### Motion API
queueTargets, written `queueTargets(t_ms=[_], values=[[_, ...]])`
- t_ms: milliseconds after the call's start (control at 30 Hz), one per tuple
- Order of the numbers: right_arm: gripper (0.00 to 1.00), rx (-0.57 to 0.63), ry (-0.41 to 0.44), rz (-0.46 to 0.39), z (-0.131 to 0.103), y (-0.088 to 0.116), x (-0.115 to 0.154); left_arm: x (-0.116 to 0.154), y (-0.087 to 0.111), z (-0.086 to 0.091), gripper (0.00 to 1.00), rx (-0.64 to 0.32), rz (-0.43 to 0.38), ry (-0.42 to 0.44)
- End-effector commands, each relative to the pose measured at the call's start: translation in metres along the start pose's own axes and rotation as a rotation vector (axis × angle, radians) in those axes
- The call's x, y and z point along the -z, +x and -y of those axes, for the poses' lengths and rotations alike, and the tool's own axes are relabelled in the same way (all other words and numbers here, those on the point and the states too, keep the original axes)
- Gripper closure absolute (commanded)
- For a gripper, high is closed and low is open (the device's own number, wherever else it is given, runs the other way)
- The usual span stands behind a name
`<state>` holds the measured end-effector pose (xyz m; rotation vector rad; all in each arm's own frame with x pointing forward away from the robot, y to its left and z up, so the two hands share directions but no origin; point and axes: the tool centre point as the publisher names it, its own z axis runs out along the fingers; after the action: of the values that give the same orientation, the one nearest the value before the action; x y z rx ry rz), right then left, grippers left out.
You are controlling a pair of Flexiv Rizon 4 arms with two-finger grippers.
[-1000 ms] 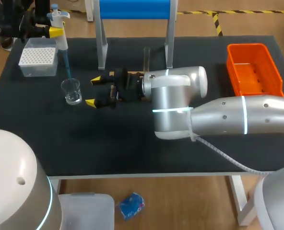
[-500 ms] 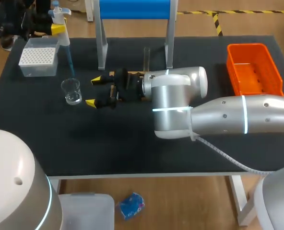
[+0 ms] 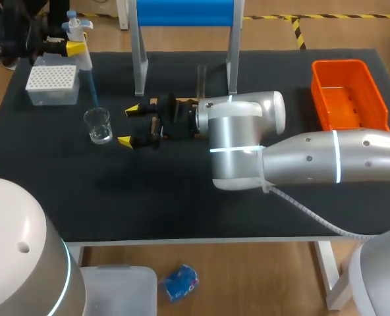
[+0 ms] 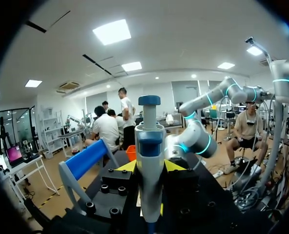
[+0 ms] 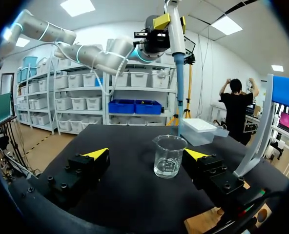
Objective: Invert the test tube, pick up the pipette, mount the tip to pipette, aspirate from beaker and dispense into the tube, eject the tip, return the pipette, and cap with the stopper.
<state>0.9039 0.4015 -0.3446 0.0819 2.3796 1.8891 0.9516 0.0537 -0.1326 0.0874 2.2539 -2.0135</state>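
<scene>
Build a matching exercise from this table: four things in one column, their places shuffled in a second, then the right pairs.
Things:
1. pipette
2. beaker
3. tip box
4. orange bin

Places:
a. at the table's right side
b. standing on the table just ahead of the open right gripper
c. held up off the table in the left gripper
d. near the table's far left corner

Pairs: 1-c, 2-b, 3-d, 4-a

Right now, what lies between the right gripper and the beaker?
Only bare table; the head view shows the beaker just ahead of the open right gripper, untouched.
</scene>
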Motion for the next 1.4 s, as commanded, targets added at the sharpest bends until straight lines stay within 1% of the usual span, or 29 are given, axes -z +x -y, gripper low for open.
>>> queueTargets(t_ms=[33,467,667,700,767,900,967,1133,1400], values=[[0.00,0.001,-0.002,0.003,0.001,0.001,0.000,-0.001,0.002,-0.008,1.00,-0.001,0.009,0.008],[0.00,0.001,-0.002,0.003,0.001,0.001,0.000,0.006,0.005,-0.026,1.00,0.003,0.036,0.033],[0.00,0.001,-0.002,0.003,0.001,0.001,0.000,0.006,0.005,-0.035,1.00,0.012,0.041,0.014],[0.00,0.001,-0.002,0.003,0.001,0.001,0.000,0.006,0.005,-0.036,1.00,0.009,0.039,0.034],[0.00,0.001,-0.002,0.003,0.001,0.001,0.000,0.006,0.004,-0.038,1.00,0.015,0.040,0.017],[0.00,0.001,-0.002,0.003,0.001,0.001,0.000,0.005,0.003,-0.042,1.00,0.012,0.037,0.012],[0.00,0.001,-0.002,0.003,0.001,0.001,0.000,0.004,0.002,-0.044,1.00,0.017,0.032,-0.016],[0.00,0.001,-0.002,0.003,0.001,0.001,0.000,0.003,0.001,-0.049,1.00,0.028,0.025,-0.035],[0.00,0.001,-0.002,0.003,0.001,0.001,0.000,0.003,-0.001,-0.055,1.00,0.036,0.027,-0.025]])
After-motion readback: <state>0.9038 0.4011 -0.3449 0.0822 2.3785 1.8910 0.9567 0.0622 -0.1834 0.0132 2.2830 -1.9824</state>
